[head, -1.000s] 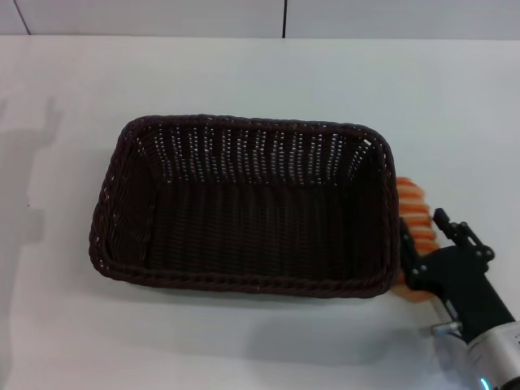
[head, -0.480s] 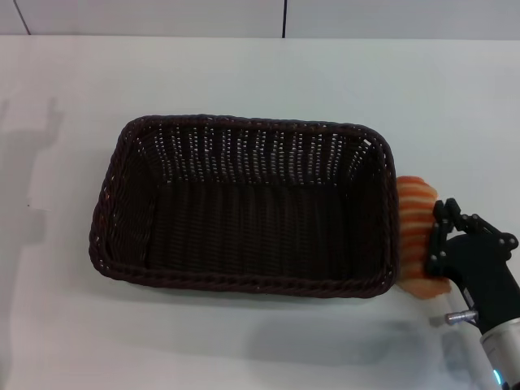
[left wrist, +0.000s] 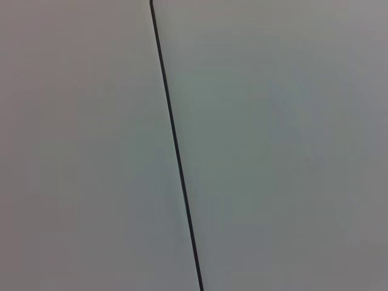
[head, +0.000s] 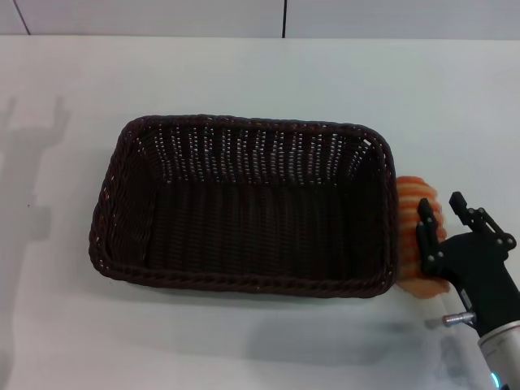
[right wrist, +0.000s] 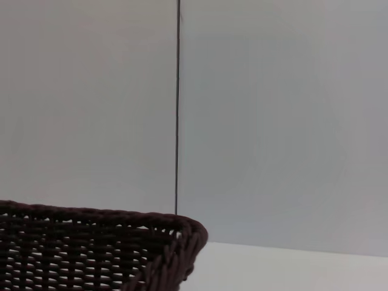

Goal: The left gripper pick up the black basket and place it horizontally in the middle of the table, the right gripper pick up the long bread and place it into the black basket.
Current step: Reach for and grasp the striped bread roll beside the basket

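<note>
The basket lies lengthwise across the middle of the counter, open side up and with nothing in it, so the first half of the task looks done and the left tool is out of sight in every view; its wrist camera shows only a blank pale wall with a dark seam. The bread lies on the counter just outside the basket's right end, touching or nearly touching the woven wall, its ridged orange top facing up. The right tool reaches in from the robot's side with its fingers spread, one finger over the loaf and the other just off its outer edge, which suits a pinch across the loaf's short width; nothing is gripped yet. The main obstacle seems to be the basket itself: the thick braided rim stands higher than the bread and right against it, so the inner finger has little room on that side, and a lift would probably need to clear the rim before moving over. The right wrist view shows only the basket's corner and the wall behind.
</note>
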Robot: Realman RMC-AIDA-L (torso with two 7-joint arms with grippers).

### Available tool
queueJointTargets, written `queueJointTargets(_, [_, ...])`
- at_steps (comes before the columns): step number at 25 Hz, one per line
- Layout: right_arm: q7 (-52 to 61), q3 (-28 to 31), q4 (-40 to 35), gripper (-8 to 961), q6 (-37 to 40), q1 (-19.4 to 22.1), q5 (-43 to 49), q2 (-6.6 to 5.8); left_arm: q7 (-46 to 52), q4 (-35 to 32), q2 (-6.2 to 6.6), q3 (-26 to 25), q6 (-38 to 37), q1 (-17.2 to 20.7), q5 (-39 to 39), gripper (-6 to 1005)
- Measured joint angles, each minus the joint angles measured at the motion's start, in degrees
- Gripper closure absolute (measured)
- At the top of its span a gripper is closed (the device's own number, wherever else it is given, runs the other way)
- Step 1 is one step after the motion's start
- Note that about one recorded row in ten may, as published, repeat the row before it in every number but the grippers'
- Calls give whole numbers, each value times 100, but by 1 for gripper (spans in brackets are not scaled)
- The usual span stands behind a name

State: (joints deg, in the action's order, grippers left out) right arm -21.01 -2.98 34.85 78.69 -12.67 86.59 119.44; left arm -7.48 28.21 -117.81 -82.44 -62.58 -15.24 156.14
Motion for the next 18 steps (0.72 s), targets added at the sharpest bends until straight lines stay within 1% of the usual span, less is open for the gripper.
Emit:
queueJointTargets(6, [3, -58, 27, 488, -70, -72, 11, -8, -4, -66, 11, 16, 104, -111, 1, 211])
queueJointTargets(10, [13, -24, 32, 405, -267, -106, 13, -3, -8, -147, 14, 18, 109, -190, 4, 211])
queueJointTargets(17, [66, -1, -3, 187, -474, -163, -33, 0, -9, -240, 29, 18, 134, -287, 5, 211])
queueJointTargets(18, [72, 12, -12, 182, -507, -169, -34, 2, -9, -252, 32, 18, 134, -295, 5, 211])
